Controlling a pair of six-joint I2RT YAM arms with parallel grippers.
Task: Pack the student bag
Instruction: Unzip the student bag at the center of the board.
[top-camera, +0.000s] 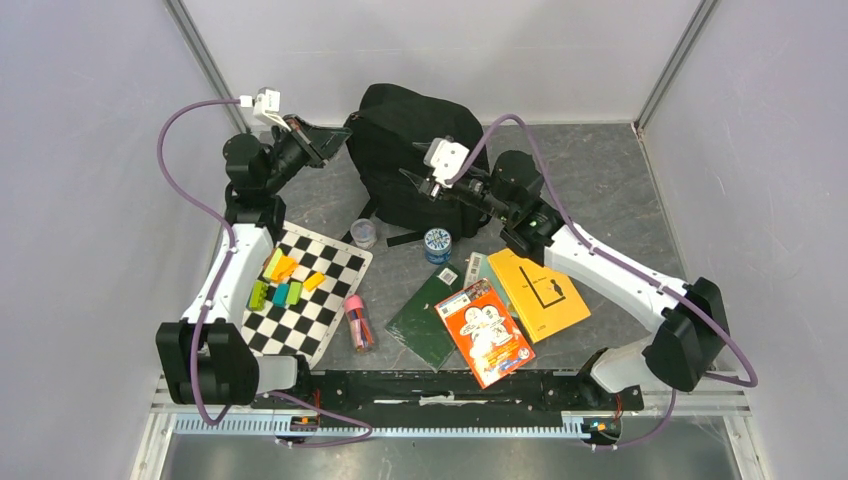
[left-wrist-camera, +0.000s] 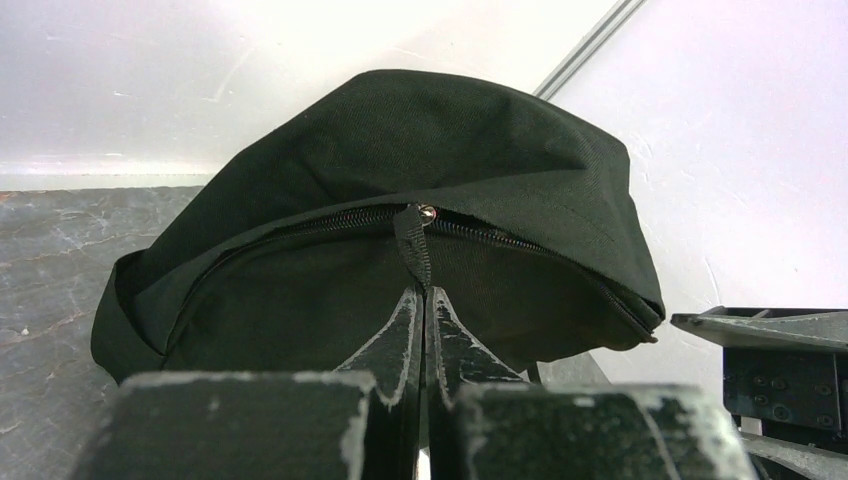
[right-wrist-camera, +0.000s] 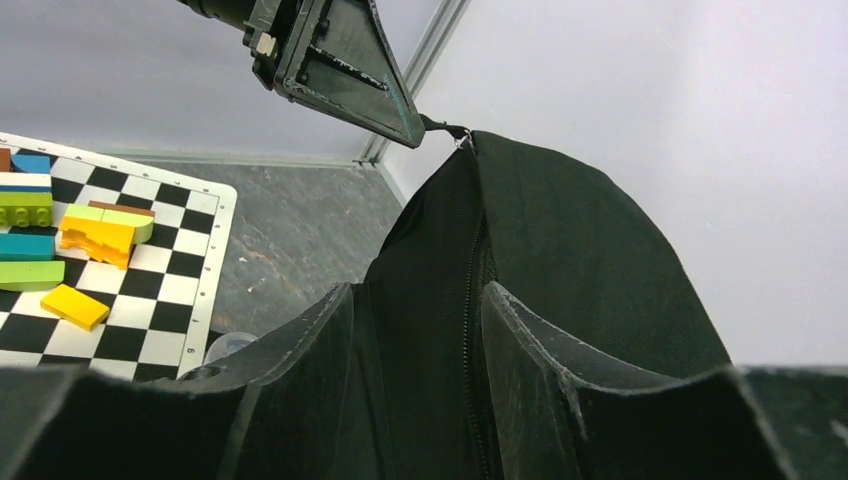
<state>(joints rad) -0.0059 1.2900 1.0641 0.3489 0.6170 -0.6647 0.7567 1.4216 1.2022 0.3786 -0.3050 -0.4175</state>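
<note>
Left fingers (left-wrist-camera: 395, 345) on student bag (left-wrist-camera: 430, 130) zipper (left-wrist-camera: 413, 240)

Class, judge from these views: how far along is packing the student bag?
Nothing looks packed yet: the books, chessboard and blocks lie on the table. In hand: the left gripper pinches the zipper pull while the right gripper is still open at the student bag. Left: opening it, loading everything.

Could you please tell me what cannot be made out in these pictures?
Inside the student bag: all views, black fabric covers it.
Whether the right pincer presses the bag: right wrist view, black against black.
Blue tin label: top view, too small.
</note>
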